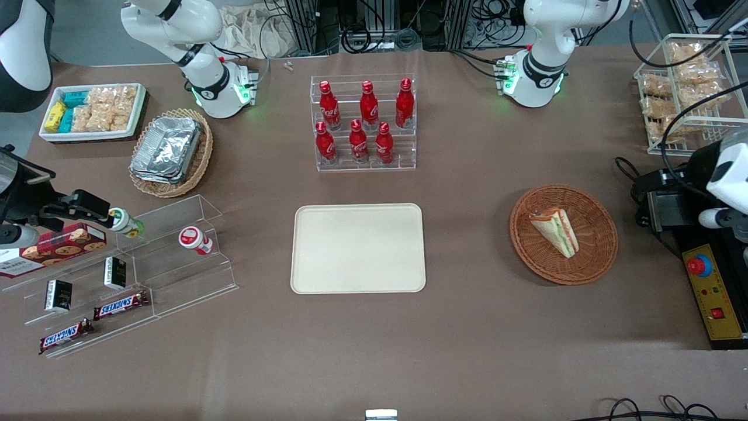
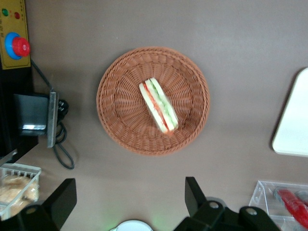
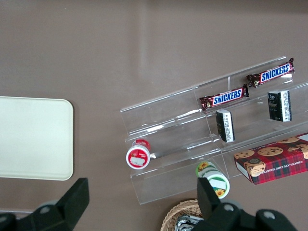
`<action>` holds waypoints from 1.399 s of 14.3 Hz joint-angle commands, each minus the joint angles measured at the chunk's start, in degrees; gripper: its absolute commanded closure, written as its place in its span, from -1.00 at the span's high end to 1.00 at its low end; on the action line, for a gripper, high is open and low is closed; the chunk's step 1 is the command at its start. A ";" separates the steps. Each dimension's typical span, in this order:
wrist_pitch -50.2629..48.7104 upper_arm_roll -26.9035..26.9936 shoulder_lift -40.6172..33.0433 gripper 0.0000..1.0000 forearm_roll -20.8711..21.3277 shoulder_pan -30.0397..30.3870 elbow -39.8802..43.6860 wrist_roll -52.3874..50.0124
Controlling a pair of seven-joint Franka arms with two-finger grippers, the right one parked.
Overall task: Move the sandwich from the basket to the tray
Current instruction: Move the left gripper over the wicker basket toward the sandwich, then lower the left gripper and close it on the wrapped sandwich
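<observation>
Two brown wrapped chocolate bars (image 1: 121, 305) (image 1: 65, 335) on the clear acrylic stepped shelf (image 1: 175, 275) read "SNICKERS" in blue letters. In the right wrist view the same word shows on both bars (image 3: 224, 97) (image 3: 271, 73). The red tartan biscuit box (image 3: 274, 163) carries small white print along its edge that seems to say "CHOCOLATE CHIP SHORTBREAD". The red bottles (image 1: 362, 123) bear white script too small to read.

The rig requires noting the left arm's hand (image 2: 130, 202), which hangs above the bench near the round reddish-brown wicker basket (image 2: 115, 120), fingers spread apart.

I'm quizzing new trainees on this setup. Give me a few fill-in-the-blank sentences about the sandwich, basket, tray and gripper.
1. The sandwich lies in the wicker ____.
2. The cream tray holds ____ so far.
3. The left gripper hangs above the table beside the basket with its fingers ____.
4. On the clear rack farther from the front camera than the tray stand six red ____.

Missing words: basket; nothing; open; bottles
</observation>
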 commanded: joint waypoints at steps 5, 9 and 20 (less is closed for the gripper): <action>14.34 -2.28 -9.75 1.00 -0.65 -0.93 -24.52 -12.17; 26.53 -2.37 -8.18 0.99 -0.83 -0.93 -33.48 -20.43; 39.92 -4.83 5.37 0.98 -0.39 -1.72 -33.58 -34.43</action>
